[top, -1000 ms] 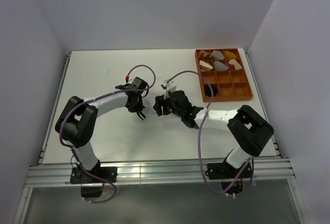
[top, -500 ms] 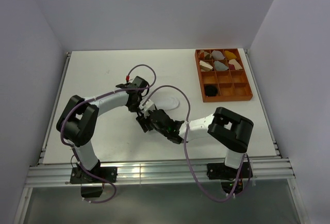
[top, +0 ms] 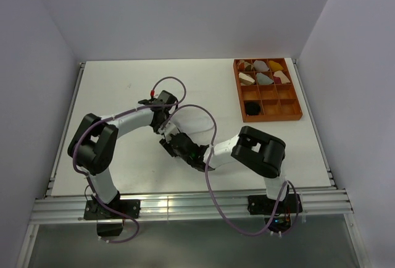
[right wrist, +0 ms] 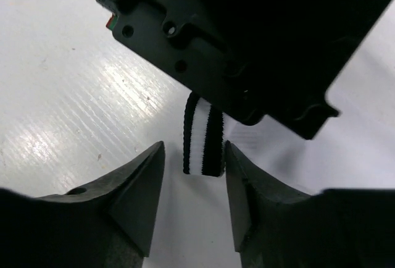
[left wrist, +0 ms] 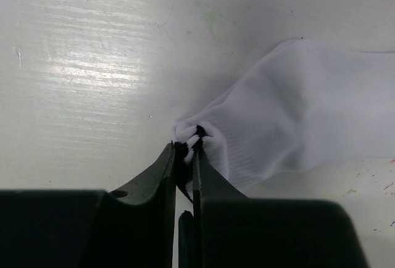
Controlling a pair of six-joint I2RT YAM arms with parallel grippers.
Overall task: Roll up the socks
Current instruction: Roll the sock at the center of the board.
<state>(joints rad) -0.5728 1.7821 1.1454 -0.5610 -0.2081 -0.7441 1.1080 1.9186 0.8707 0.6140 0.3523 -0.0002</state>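
Observation:
The white sock [left wrist: 296, 107] lies flat on the table, its body spreading to the right in the left wrist view. My left gripper [left wrist: 185, 146] is shut on a bunched edge of the sock at its cuff end. In the right wrist view the cuff [right wrist: 202, 138], white with two black stripes, hangs down from under the left gripper's body [right wrist: 247, 33]. My right gripper [right wrist: 194, 150] is open, and the cuff sits between its fingertips, close to the right finger. From above, the left gripper [top: 165, 127] and right gripper [top: 170, 146] are nearly touching.
An orange compartment tray [top: 297, 98] stands at the back right with several rolled bundles in its far cells. A black bundle [top: 252, 107] sits in one near cell. Purple cables [top: 203, 110] loop above the table between the arms.
My right arm has swung left from the table's middle to just in front of the left gripper. Its jaws have narrowed around the cuff. The left gripper has stayed shut in place.

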